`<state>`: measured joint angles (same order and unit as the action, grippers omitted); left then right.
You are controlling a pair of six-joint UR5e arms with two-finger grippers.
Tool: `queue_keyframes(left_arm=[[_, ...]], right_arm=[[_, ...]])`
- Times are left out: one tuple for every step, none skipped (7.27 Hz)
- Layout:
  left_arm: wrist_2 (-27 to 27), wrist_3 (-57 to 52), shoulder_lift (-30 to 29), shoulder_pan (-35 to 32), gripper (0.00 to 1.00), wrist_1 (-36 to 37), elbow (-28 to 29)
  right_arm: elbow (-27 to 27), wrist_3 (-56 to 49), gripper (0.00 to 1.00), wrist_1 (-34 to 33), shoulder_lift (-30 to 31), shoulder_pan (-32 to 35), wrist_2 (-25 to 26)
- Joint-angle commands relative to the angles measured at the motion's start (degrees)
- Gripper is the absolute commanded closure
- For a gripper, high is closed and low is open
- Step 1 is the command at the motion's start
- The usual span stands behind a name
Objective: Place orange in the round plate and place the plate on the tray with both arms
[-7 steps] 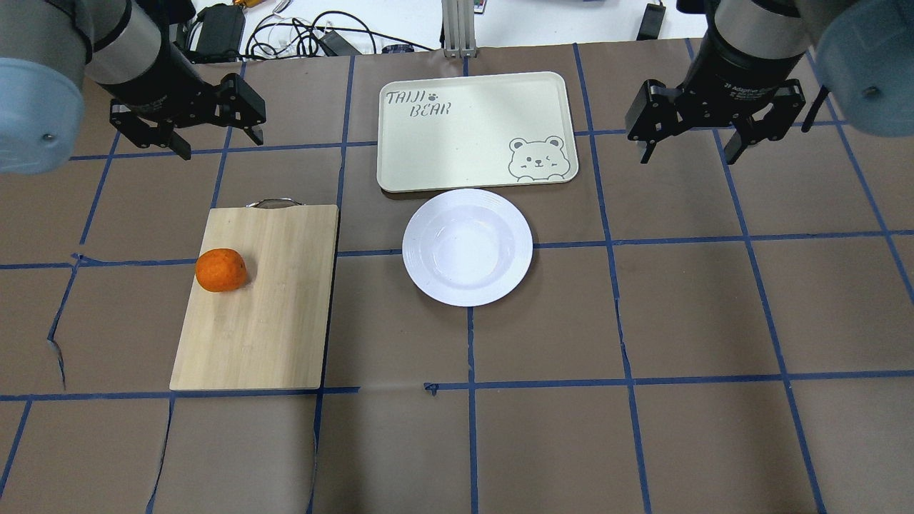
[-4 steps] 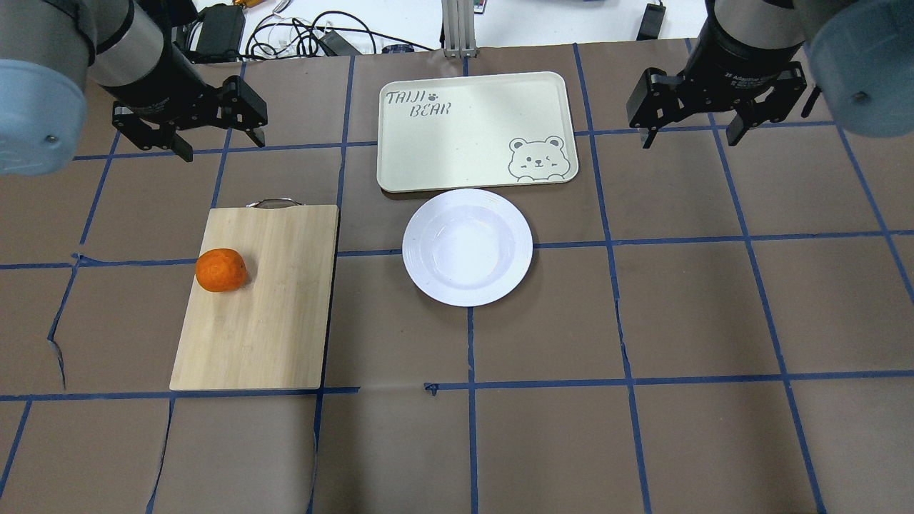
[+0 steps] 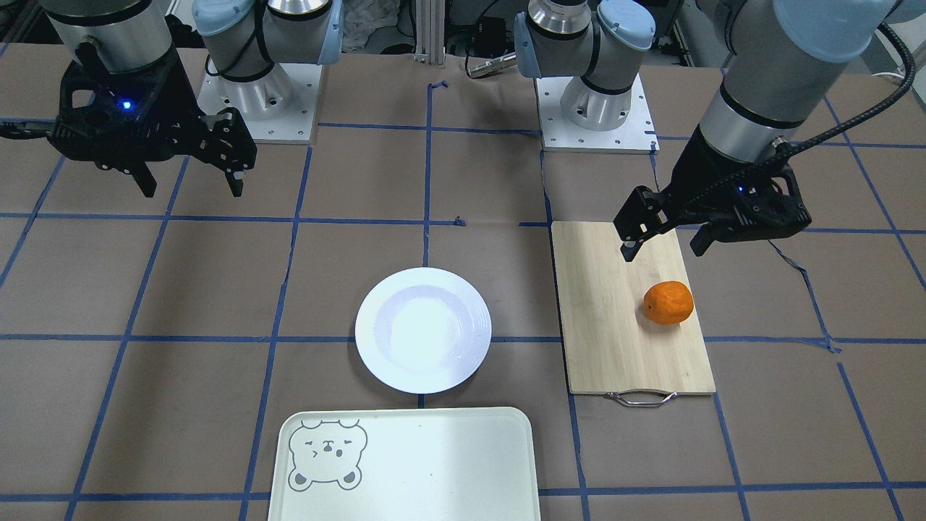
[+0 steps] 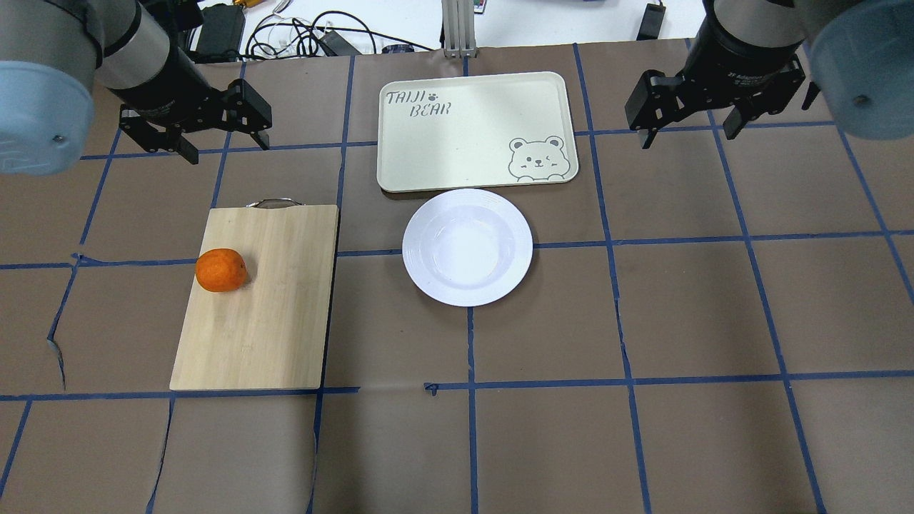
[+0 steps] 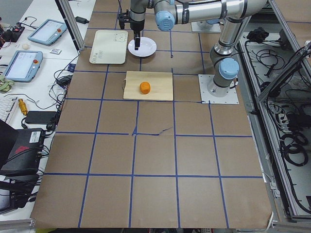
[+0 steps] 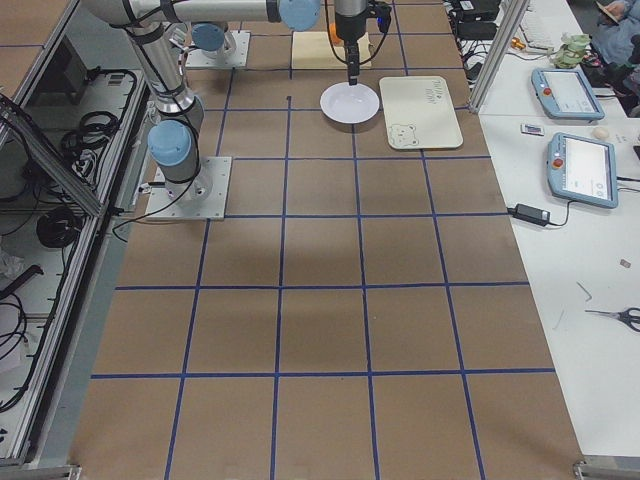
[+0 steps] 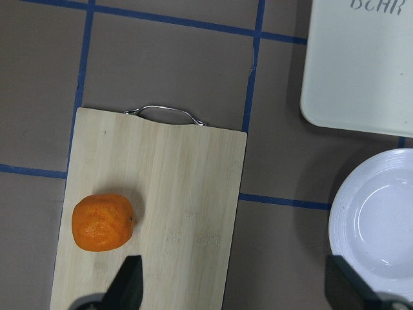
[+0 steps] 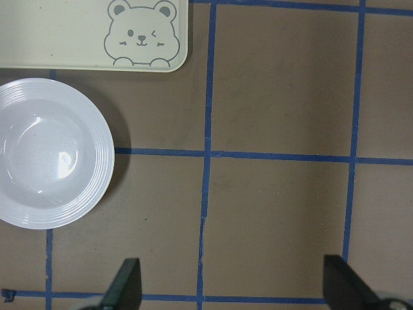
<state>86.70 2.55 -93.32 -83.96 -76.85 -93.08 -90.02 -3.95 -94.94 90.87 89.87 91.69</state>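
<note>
– Wooden cutting board [image 4: 264,321] sits left of the round plate [image 4: 467,247], robot's left. You'll find the orange [image 4: 221,270] on it, at the board edge farthest from the plate.

– Plate itself?

– White, flat on the bench [image 4: 643,428]. Orange not in it, and the plate is not on the tray.

– Tray position?

– The tray [image 4: 471,135] lies just beyond the plate, on the side away from the robot base. Your front-facing and right wrist views show a thin strip of bench between the two, so they are just beside each other but apart. The bear face is in the tray corner towards the plate's right side.

– Left end effector?

– Left end effector [image 4: 227,146] hangs raised off the bench, left of the plate. Fingers spread wide, nothing between them. Its wrist view looks down on the board, the orange and the plate's rim.

– Right one?

– Right end effector [image 4: 687,135] is raised too, right of the plate and well apart from it. Fingers wide, empty. Check its wrist view: plate and the tray's bear corner at the frame's left, bare bench between the fingers.
</note>
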Motion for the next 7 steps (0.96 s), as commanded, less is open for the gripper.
queue_keyframes(left_arm=[[0.0, 0.0, 0.1, 0.0, 0.00, 0.3, 0.1], [0.0, 0.0, 0.2, 0.0, 0.00, 0.2, 0.0], [0.0, 0.0, 0.2, -0.1, 0.00, 0.2, 0.0], [0.0, 0.0, 0.2, -0.1, 0.00, 0.2, 0.0], [-0.2, 0.1, 0.2, -0.1, 0.00, 0.1, -0.1], [0.1, 0.1, 0.1, 0.0, 0.00, 0.0, -0.1], [0.1, 0.0, 0.2, -0.1, 0.00, -0.2, -0.2]], right_arm=[[-0.4, -0.8, 0.00, 0.3, 0.2, -0.3, -0.2], [-0.2, -0.2, 0.00, 0.1, 0.2, -0.3, -4.3], [0.1, 0.0, 0.00, 0.1, 0.5, -0.4, -4.9], [-0.5, -0.1, 0.00, 0.3, 0.8, -0.3, -2.5], [-0.5, -0.1, 0.00, 0.2, 0.9, 0.0, 1.3], [-0.5, 0.0, 0.00, 0.3, 0.9, -0.2, 1.0], [-0.5, 0.0, 0.00, 0.3, 0.8, 0.0, 0.7]])
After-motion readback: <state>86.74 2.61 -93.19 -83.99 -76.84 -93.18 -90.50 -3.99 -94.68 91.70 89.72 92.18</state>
